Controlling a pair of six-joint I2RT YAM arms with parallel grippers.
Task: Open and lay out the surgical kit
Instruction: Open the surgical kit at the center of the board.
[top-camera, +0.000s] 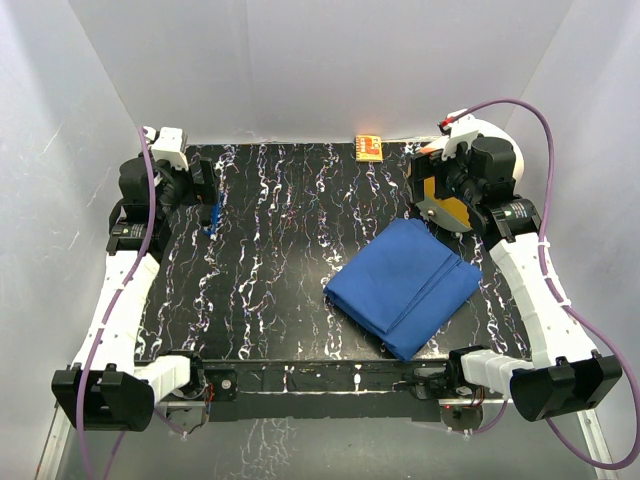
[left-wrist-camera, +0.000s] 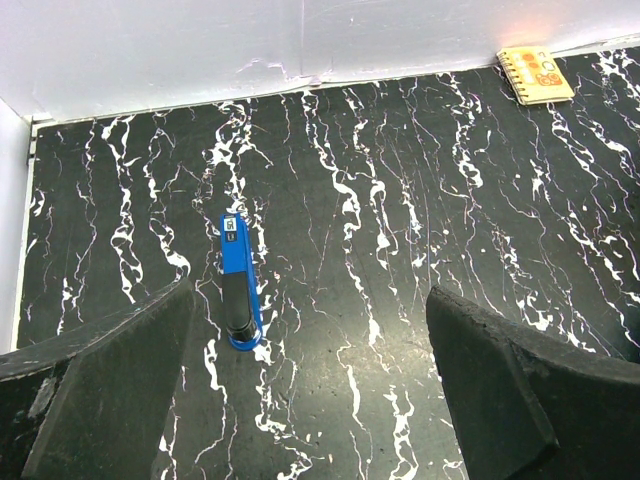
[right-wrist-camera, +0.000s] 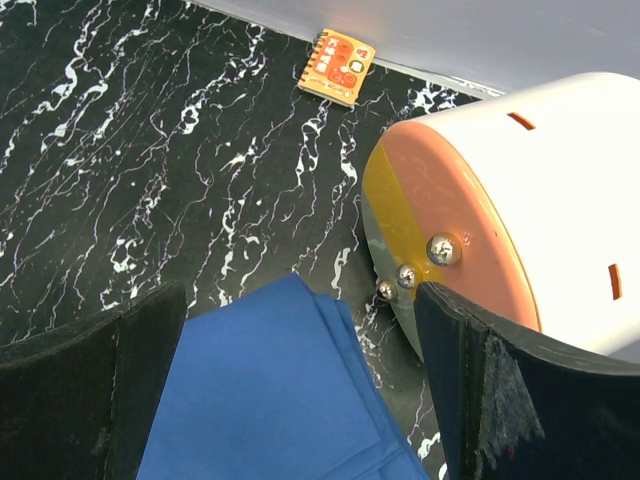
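Both released, the left hand (left-wrist-camera: 310, 390) idles aside while the right hand (right-wrist-camera: 300, 395) hovers by the folded surgical kit (top-camera: 405, 285), ready for unwrapping.

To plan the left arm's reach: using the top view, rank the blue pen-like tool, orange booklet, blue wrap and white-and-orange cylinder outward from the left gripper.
1. Blue tool, right beside the left gripper.
2. Orange booklet, back edge, and blue wrap, front right: too close to call.
3. White-and-orange cylinder, far right corner.

Was enclosed by plain white walls (top-camera: 320, 70) on three sides; was floored with a black, white-veined table (top-camera: 270, 250); was lit evenly.
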